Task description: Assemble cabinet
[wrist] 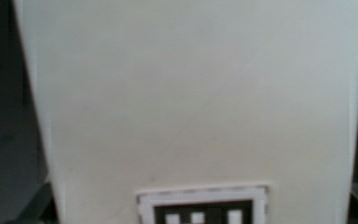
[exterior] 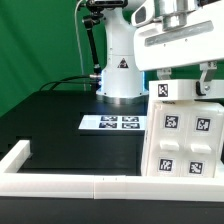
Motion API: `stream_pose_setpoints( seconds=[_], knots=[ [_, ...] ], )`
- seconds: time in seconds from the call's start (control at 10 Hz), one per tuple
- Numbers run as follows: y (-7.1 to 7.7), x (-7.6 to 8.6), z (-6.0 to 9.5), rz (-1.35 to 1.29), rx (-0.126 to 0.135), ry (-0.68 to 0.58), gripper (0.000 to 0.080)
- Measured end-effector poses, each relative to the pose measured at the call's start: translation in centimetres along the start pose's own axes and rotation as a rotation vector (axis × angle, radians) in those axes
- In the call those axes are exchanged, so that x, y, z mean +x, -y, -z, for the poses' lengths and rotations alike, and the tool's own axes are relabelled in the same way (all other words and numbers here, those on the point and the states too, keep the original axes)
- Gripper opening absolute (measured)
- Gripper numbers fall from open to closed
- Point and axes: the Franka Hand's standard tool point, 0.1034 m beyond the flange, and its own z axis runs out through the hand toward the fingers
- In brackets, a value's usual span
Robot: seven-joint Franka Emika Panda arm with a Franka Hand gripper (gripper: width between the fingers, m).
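Overhead, hand (exterior: 186, 68) pointing down, fingers straddling the small white block on the upright cabinet (exterior: 187, 135)

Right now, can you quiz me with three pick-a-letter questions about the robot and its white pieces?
1. Where does the marker board lie?
A. on the black table, in front of the robot's base
B. on top of the cabinet
C. leaning on the green curtain

2. How many tags show on the marker board?
A. one
B. four
C. nine

3. What is the gripper doing?
A. lying on the table
B. hanging far above everything
C. down over a small white block on top of the cabinet

Answers:
1 A, it lies flat on the table by the base.
2 B, four tags sit side by side.
3 C, the fingers reach down at the block's sides and squeeze it.
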Motion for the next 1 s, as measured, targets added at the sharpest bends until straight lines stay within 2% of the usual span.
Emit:
stream_pose_setpoints(
  seconds=[0.6,0.7,0.8,1.0],
  knots=[
    [0.10,-0.14,0.00,-0.348,0.018,0.032,0.0558],
    [-0.10,0.01,-0.08,-0.486,0.047,0.033,0.0558],
    [-0.30,-0.09,-0.01,-0.596,0.053,0.040,0.0558],
    [-0.34,-0.15,0.03,-0.765,0.050,0.064,0.0558]
  ],
)
